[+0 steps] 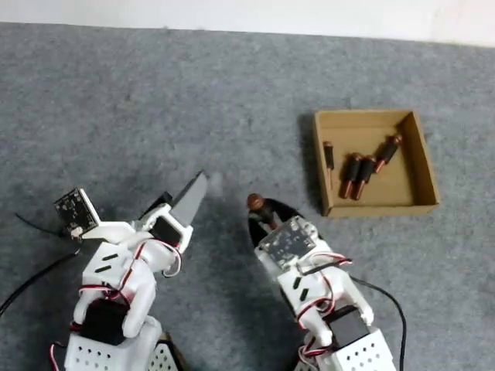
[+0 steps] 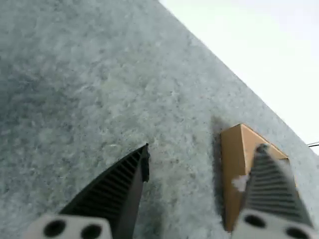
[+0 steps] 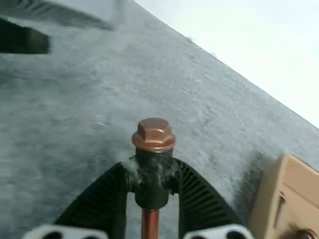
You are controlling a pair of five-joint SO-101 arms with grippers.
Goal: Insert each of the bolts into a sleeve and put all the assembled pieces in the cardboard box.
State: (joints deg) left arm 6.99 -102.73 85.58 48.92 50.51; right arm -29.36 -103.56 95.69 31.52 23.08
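Bolt point(image 3: 153, 134) in sleeve point(image 3: 151, 191), clamped in right gripper point(image 3: 152, 172), centre of high view; left gripper point(image 2: 203, 152) wide, empty; box point(image 1: 377, 207) right.

- Wide open desk point(image 1: 155, 100) beyond both arms, free passage there.
- Left gripper point(image 1: 184, 189), jaws apart, sits near the right gripper point(image 1: 264, 220), which is clamped on its sleeved bolt point(image 1: 255, 203). Narrow gap between them.
- Bare lane runs to the cardboard box point(image 1: 379, 207). Its near wall blocks, top open.
- Inside, assembled pieces point(image 1: 363, 171) crowd the middle.
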